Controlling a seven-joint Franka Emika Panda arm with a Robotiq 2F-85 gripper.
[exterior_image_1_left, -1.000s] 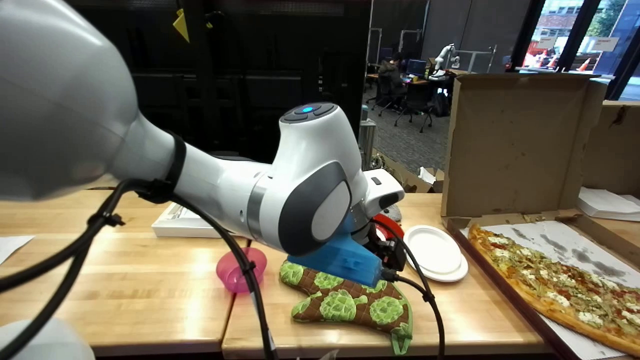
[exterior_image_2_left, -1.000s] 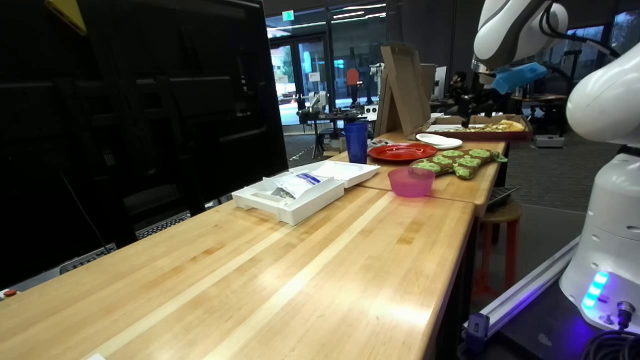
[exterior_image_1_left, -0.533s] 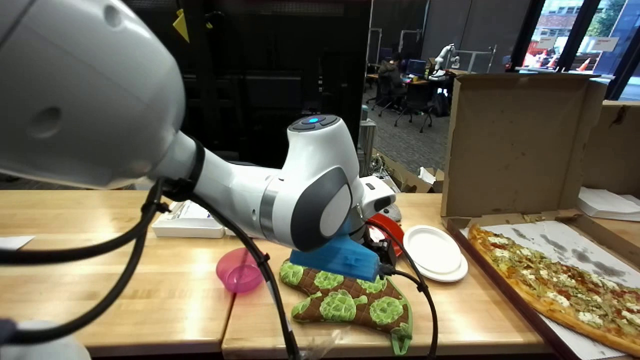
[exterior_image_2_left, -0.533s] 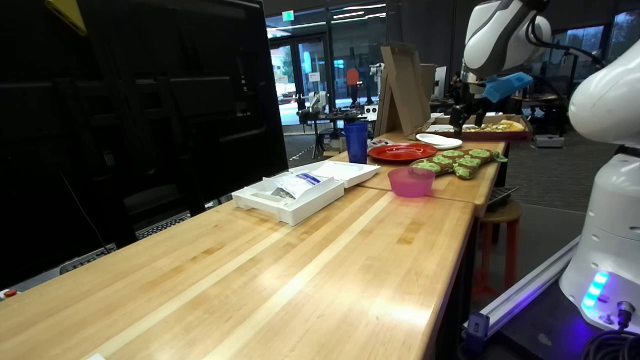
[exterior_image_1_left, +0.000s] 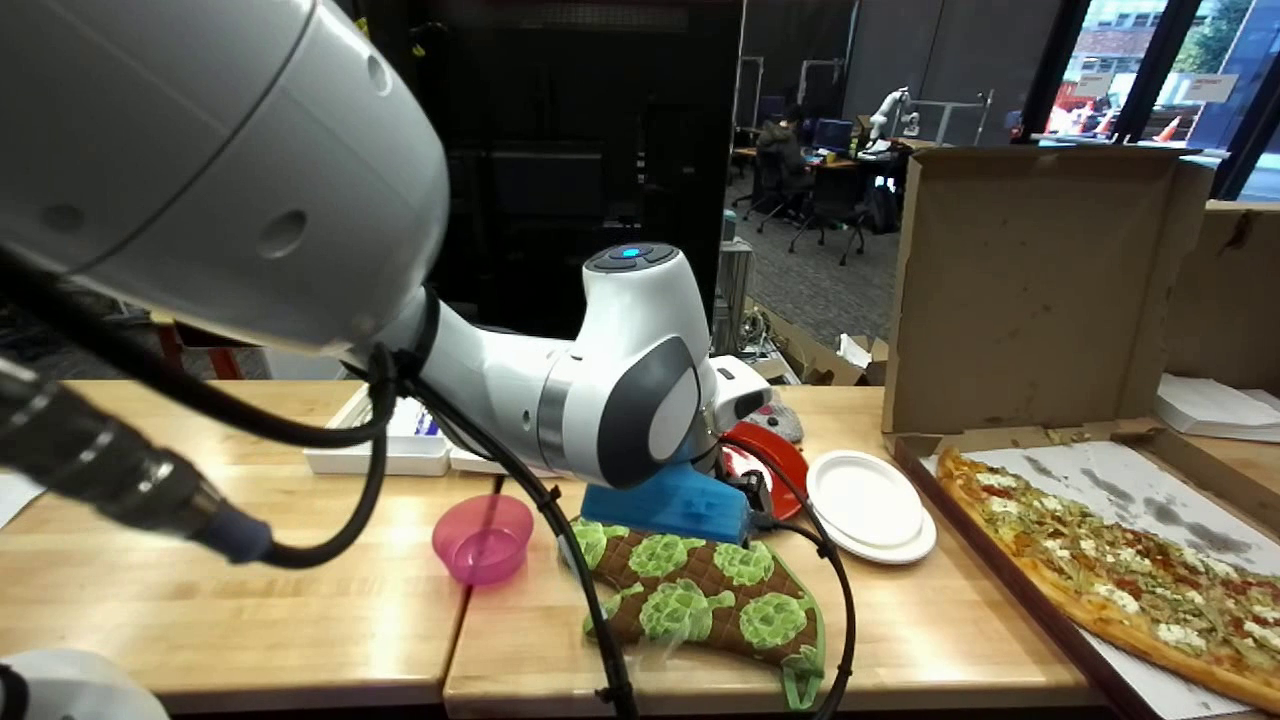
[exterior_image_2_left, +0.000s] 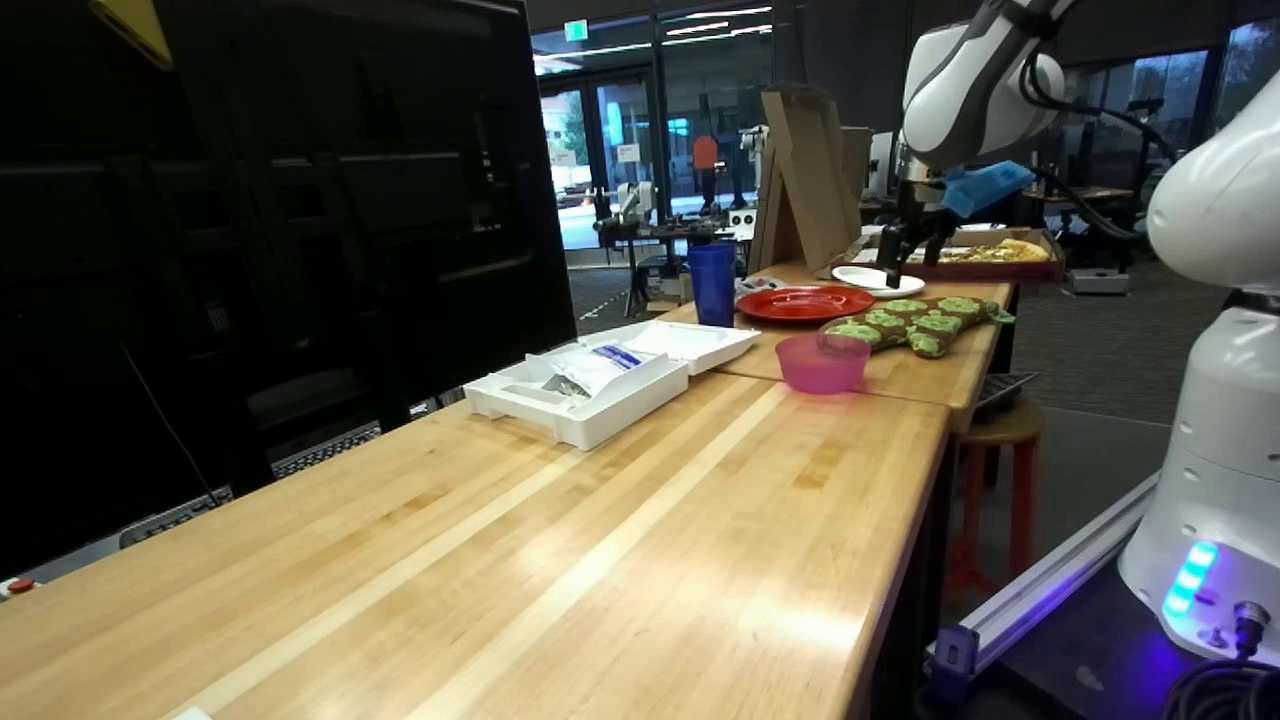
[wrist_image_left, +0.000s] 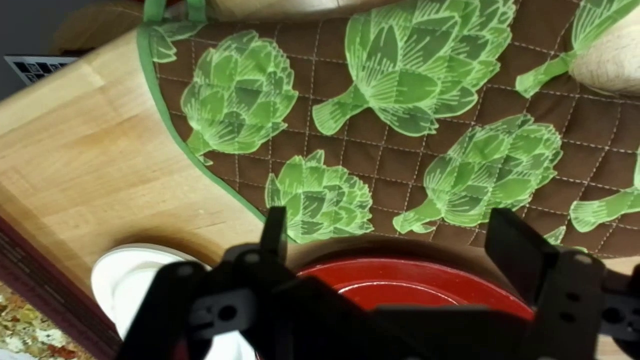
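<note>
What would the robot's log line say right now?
gripper: open, holding nothing | near: brown quilted oven mitt with green artichokes, round red plate | around: round translucent pink bowl, round white plates

- No words or numbers are clear enough to read
- The bag (exterior_image_2_left: 603, 368) in the white box (exterior_image_2_left: 632, 400) has blue print, but it is too blurry to make out
- The white signs (exterior_image_1_left: 1210, 88) on the glass (exterior_image_1_left: 1213, 45) have little marks, too small to read
- The green sign (exterior_image_2_left: 576, 30) up high is too tiny to read
- The keys on the keyboard (exterior_image_2_left: 325, 451) are too small to read
</note>
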